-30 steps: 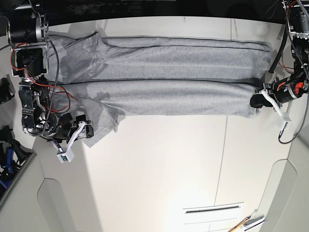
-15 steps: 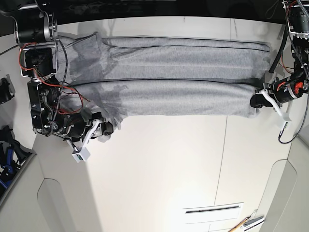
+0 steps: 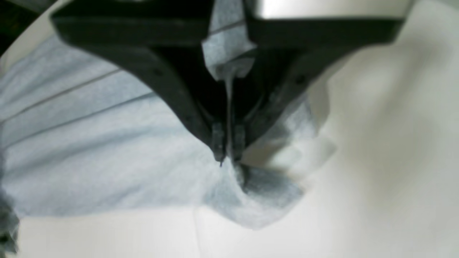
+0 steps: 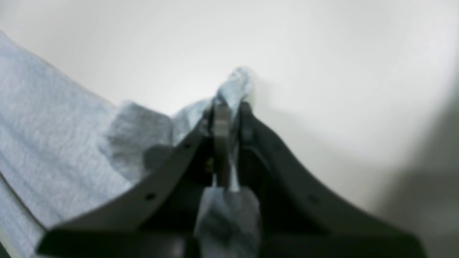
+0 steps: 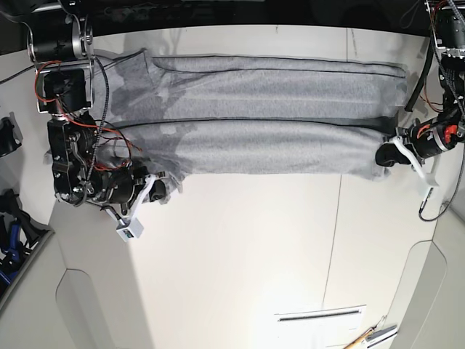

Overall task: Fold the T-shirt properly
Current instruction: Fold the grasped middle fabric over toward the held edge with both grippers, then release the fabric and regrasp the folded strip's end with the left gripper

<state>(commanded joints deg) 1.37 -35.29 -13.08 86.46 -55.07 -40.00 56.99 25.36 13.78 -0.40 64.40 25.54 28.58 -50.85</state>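
T-shirt (image 5: pixel 269 116) spread long across far half of white table (image 5: pixel 261 254), plain grey side up, no lettering visible; two lengthwise creases/seam lines running btwn the grippers, so looks already folded lengthwise into a long band, prob sleeves/sides tucked in. Left gripper (image 3: pixel 227 150) jaws together, clamped on a thin bit of grey fabric at the near corner of the shirt's end; cloth bunched into a small peak just past the tips, rest of shirt fanning out to cam-left of the fingers, bare table to cam-right. In base view left gripper (image 5: pixel 396 150) sits at that view's right end of the band, low near the table. Right gripper (image 4: pixel 227 118) also pinched shut on shirt fabric, a tuft poking out beyond the tips, more cloth bunched btwn the finger bases; shirt body off to cam-left of it, bare table ahead and to cam-right. In base view right gripper (image 5: pixel 154 190) at the other end, near corner, cloth there rumpled and pulled a bit toward the near edge, darker shaded wrinkles just behind the gripper. Progress est: lengthwise fold done or nearly, both near corners held; crosswise fold(s) not yet done, band at full length. Left to do, judging from this: bring one end over the other, flatten, release. Risk: thin pinch on each corner may slip, rumpled end by right gripper may fold crooked. Small tool-like items (image 5: pixel 370 336) at near table edge, well apart from both grippers, not involved.
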